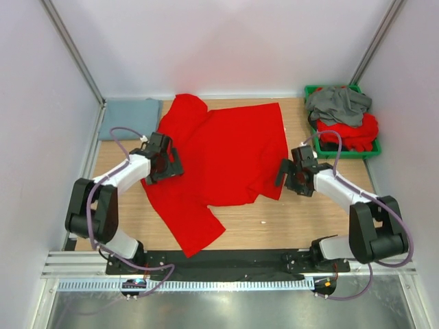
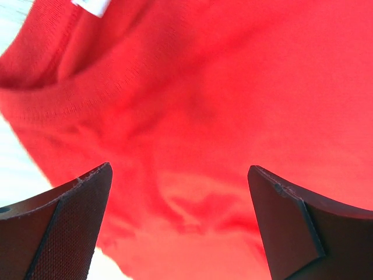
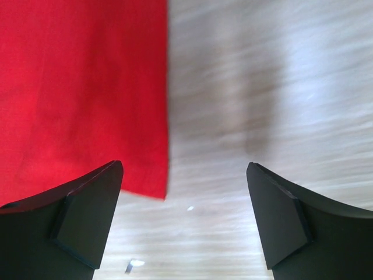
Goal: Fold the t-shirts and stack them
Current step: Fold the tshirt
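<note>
Left claw (image 2: 180,175) gapes apart above the bright red cloth t-shirt (image 1: 226,157); right claw (image 3: 184,175), also apart, hovers at its edge.

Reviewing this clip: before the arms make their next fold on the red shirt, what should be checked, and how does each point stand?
1. Left fingers open: ok, spread wide over the red t-shirt, near its white neck label.
2. Right fingers open: ok, one over the shirt's edge, one over bare table.
3. No cloth gripped: ok.
4. Shirt flat: not ok, partly folded over itself and creased.
5. Blue-grey shirt folded at the far left: ok.
6. Height of the fingers above the cloth: cannot tell.
</note>
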Robot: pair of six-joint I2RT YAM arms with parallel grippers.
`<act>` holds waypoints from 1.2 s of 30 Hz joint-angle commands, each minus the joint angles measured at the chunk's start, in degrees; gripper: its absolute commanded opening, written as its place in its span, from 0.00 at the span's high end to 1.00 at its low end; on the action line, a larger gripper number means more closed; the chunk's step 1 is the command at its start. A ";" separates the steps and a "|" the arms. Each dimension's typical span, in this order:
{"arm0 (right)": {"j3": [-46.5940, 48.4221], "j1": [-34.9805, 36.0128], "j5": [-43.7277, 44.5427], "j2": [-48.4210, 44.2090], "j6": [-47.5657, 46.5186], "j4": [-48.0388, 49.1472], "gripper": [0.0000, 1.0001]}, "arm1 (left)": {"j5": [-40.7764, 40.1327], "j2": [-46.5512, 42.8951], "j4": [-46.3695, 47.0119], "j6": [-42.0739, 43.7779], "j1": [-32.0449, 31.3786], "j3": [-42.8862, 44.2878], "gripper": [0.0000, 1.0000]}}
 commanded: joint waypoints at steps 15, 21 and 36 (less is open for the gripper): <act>-7.28 8.60 0.52 -0.28 6.89 8.35 0.57 | 0.76 -26.64 -15.56 -2.01 -5.01 0.54 0.00; -7.99 8.34 2.26 -0.80 6.71 8.27 0.99 | 0.85 -36.84 -16.88 -5.27 -8.26 -3.06 0.00; -5.96 3.77 25.21 -35.23 28.67 -21.95 0.99 | 1.03 -43.53 -28.04 -13.71 -15.99 -4.20 0.00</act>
